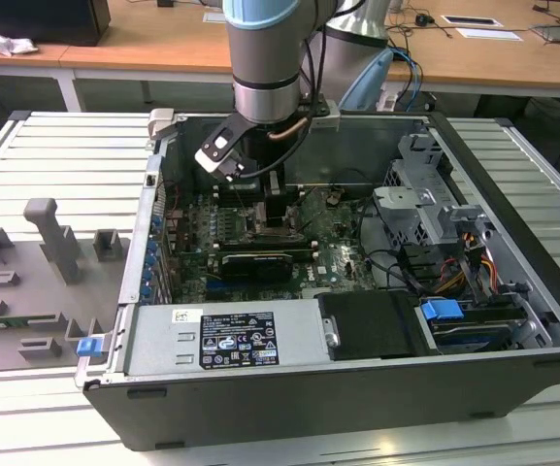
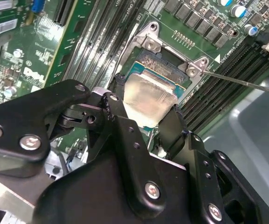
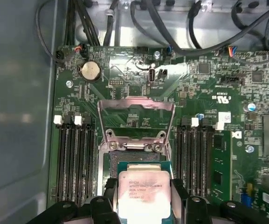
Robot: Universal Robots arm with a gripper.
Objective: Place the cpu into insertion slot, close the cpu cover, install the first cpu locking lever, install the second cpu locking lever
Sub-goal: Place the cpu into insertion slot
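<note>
Arm reaches down into an open computer case (image 1: 512, 184) that lies on its side on a slatted metal table (image 1: 56, 146). The gripper (image 1: 278, 221) is low over the motherboard (image 3: 209, 84). It is clamped on the cpu (image 3: 143, 196), with black fingers (image 3: 178, 187) pressed to two opposite edges. The cpu is a small flat square with a pale silver-grey metal top, rounded at the corners, which catches a bright glare in the second wrist view. A green-blue board edge shows around the metal. The top carries several lines of small dark print. The chip sits directly over the insertion slot (image 2: 156, 60), a dark square socket in a silver rim with screws at the corners. The chip is not seated yet but held above the slot. The cpu cover (image 3: 136, 101), a thin silver frame with a cut-out middle, stands swung up at the far side of the slot, hinged at its edge. One locking lever (image 2: 239, 80), a thin wire rod, angles away from a socket corner. Long black memory slots (image 3: 73, 158) with white end clips flank the socket on both sides. A round coin battery (image 3: 90, 71) sits beyond the cover. Labels: a white sticker (image 3: 224, 116) on the board near white printed marks, and a large black label with white print on the grey power supply box.
</note>
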